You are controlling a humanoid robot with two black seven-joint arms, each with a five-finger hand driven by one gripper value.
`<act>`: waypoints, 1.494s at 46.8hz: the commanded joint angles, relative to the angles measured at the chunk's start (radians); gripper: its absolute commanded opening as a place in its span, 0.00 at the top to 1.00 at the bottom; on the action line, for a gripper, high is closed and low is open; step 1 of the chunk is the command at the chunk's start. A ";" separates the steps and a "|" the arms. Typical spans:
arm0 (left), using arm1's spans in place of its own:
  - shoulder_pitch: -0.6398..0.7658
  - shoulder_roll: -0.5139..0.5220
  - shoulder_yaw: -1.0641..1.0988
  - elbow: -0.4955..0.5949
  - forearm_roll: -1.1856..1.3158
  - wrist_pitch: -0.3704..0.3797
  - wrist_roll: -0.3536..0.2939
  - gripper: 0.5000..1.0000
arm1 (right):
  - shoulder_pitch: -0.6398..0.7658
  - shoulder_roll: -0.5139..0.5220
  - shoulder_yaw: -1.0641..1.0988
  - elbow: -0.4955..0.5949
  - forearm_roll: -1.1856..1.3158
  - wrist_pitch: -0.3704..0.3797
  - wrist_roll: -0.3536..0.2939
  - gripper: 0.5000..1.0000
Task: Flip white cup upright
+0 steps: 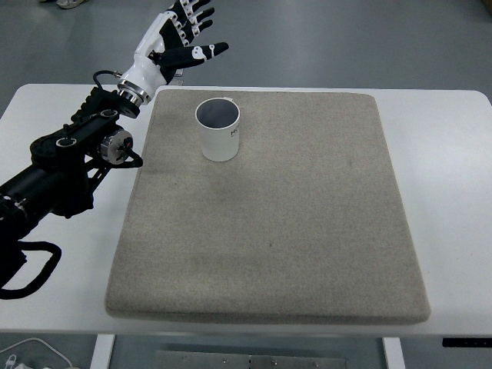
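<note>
You see the left arm [61, 165] cut off by the left edge. The small print on the white cup [217, 129] is too small to read. At the top edge, something pale [69, 3] on the floor is cut off.

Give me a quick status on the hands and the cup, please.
Left hand open, beyond the mat's far-left corner, holding nothing. Right hand not in view. Cup upright on mat, mouth up. Nothing in the way.

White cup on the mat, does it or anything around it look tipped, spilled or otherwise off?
Nothing stands out. The white cup stands upright, mouth up, on the grey mat, with no spill visible. The left hand is apart from it, beyond the table's far edge, fingers spread.
</note>
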 commanded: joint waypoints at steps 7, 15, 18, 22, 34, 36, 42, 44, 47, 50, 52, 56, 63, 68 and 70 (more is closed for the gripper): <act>-0.060 -0.002 0.005 0.037 -0.082 -0.002 0.000 0.02 | 0.000 0.000 0.001 0.000 0.000 0.001 0.000 0.14; -0.068 -0.002 0.000 0.041 -0.138 -0.002 0.000 0.02 | 0.000 0.000 0.001 0.000 0.000 0.000 0.000 0.14; -0.068 -0.002 -0.002 0.041 -0.154 -0.003 0.000 0.02 | 0.000 0.000 0.001 0.000 0.000 0.001 0.000 0.14; -0.069 0.000 -0.011 0.041 -0.184 -0.006 0.000 0.02 | 0.000 0.000 0.003 0.000 0.000 0.000 0.000 0.14; -0.066 0.004 -0.012 0.078 -0.368 -0.006 0.049 0.02 | 0.000 0.000 0.001 0.000 -0.002 0.006 0.000 0.14; -0.066 0.004 -0.012 0.086 -0.398 -0.005 0.072 0.02 | 0.000 0.000 0.001 0.002 -0.002 0.006 0.000 0.14; -0.063 0.004 -0.011 0.118 -0.472 0.000 0.181 0.02 | 0.000 0.000 0.001 0.000 -0.005 0.002 0.000 0.14; -0.062 0.003 -0.014 0.127 -0.487 0.001 0.223 0.02 | 0.000 0.000 0.001 0.000 -0.005 0.002 0.000 0.14; -0.060 0.001 -0.012 0.143 -0.523 0.001 0.258 0.02 | 0.000 0.000 0.001 0.000 -0.003 0.000 0.000 0.14; -0.060 0.001 -0.012 0.144 -0.556 0.001 0.284 0.02 | 0.000 0.000 0.001 0.000 -0.003 0.000 0.000 0.14; -0.060 0.001 -0.012 0.146 -0.570 0.003 0.293 0.02 | 0.000 0.000 0.001 0.000 -0.003 0.000 -0.001 0.14; -0.059 0.001 -0.014 0.146 -0.576 0.003 0.328 0.02 | -0.002 0.000 -0.003 0.000 -0.003 0.000 -0.001 0.14; -0.052 0.000 -0.038 0.149 -0.627 0.005 0.391 0.01 | -0.002 0.000 0.003 0.000 0.000 0.008 0.000 0.14; -0.051 0.000 -0.043 0.161 -0.667 0.005 0.436 0.02 | -0.002 0.000 0.003 0.002 0.002 0.009 -0.001 0.14; -0.049 -0.002 -0.044 0.169 -0.691 0.005 0.450 0.01 | -0.002 0.000 0.003 0.002 0.002 0.009 0.000 0.14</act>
